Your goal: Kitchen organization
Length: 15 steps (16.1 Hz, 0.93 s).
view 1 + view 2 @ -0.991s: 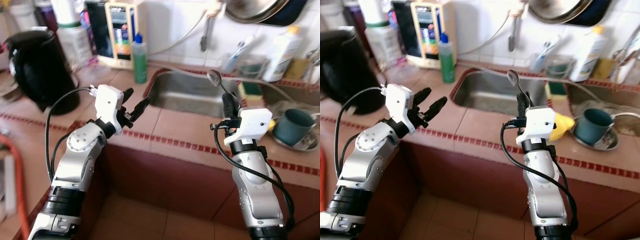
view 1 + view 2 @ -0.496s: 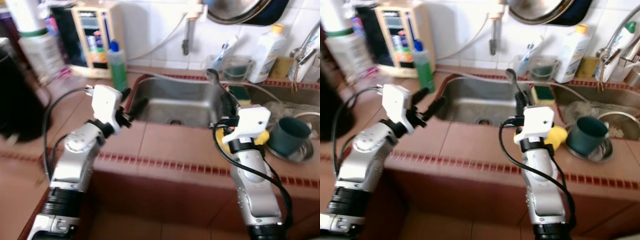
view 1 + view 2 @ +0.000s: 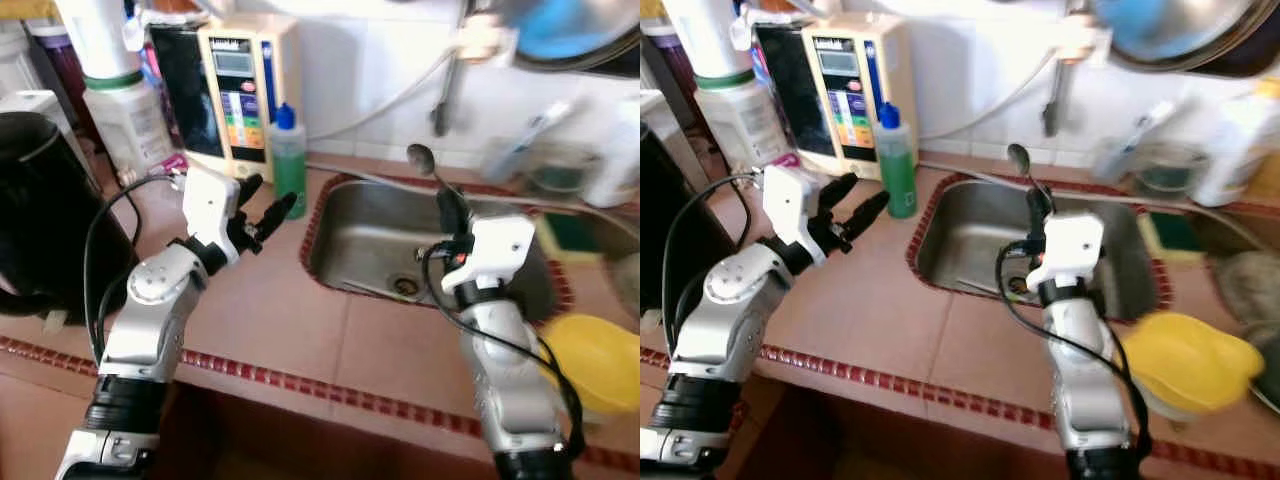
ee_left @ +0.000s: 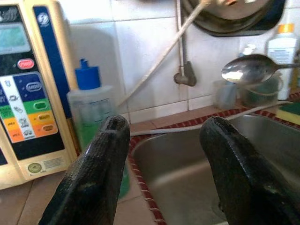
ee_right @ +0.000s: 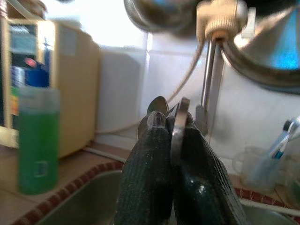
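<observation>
Two silver jointed arms with white boxy wrist housings, looping black cables, and each claw's textured black fingers (image 4: 98, 178).

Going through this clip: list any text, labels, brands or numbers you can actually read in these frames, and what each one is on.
None can be read for certain.
Countertop water unit: coloured panel buttons, a round seal and a top logo carry print, all too small or blurred.
Green bottle with blue cap: no legible label.
White jug: no legible label.
Spoon held in the right gripper: no marking visible.
</observation>
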{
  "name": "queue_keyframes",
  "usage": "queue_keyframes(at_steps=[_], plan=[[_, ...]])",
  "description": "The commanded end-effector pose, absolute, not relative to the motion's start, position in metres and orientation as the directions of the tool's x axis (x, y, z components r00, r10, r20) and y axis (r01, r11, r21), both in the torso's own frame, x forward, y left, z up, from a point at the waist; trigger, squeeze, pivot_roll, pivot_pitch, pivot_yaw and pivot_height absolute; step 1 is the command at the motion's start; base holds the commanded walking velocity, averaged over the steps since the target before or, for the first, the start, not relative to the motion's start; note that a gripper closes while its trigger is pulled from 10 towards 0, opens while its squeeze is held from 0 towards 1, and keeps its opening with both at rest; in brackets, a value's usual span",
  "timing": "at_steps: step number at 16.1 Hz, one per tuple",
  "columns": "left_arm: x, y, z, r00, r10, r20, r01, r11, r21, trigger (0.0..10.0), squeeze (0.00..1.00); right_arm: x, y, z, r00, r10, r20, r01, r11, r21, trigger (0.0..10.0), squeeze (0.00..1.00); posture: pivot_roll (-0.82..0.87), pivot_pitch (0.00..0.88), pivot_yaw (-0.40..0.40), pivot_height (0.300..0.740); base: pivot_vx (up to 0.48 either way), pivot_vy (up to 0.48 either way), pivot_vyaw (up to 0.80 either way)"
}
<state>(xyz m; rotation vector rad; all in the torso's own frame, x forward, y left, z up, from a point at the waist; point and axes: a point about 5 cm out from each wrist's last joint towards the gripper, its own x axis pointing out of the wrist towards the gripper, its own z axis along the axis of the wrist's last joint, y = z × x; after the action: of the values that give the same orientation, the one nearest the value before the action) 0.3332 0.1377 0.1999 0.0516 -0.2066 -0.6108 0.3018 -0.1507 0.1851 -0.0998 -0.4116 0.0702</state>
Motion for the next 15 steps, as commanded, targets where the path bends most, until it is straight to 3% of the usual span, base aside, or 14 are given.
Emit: queue_keyframes(at_steps=[1,5,7,15], plan=[[0.333,0.128,0.208,0.782,-0.599,0.175,0.588,0.801,0.114,10.0,0.0,0.307,-0.168,0.185,0.933,0.022,0.36,0.017,0.994,-0.105,10.0,0.0,-0.19,0.0,0.033,0.74,0.0,0.0,0.0],[0.331,0.113,0.226,0.749,-0.648,0.14,0.626,0.761,0.172,10.0,0.0,0.322,-0.199,0.194,0.953,-0.053,0.298,0.087,0.991,-0.1,10.0,0.0,-0.19,0.004,0.039,0.74,0.0,0.0,0.0],[0.322,0.101,0.233,0.689,-0.713,0.129,0.683,0.698,0.215,10.0,0.0,0.327,-0.205,0.201,0.961,-0.028,0.276,0.061,0.992,-0.115,10.0,0.0,-0.19,0.016,0.043,0.74,0.0,0.0,0.0],[0.279,0.064,0.219,0.529,-0.848,0.013,0.825,0.518,0.225,10.0,0.0,0.344,-0.195,0.188,0.993,0.046,0.11,-0.04,0.998,-0.051,10.0,0.0,-0.15,0.098,0.05,0.74,0.0,0.0,0.0]])
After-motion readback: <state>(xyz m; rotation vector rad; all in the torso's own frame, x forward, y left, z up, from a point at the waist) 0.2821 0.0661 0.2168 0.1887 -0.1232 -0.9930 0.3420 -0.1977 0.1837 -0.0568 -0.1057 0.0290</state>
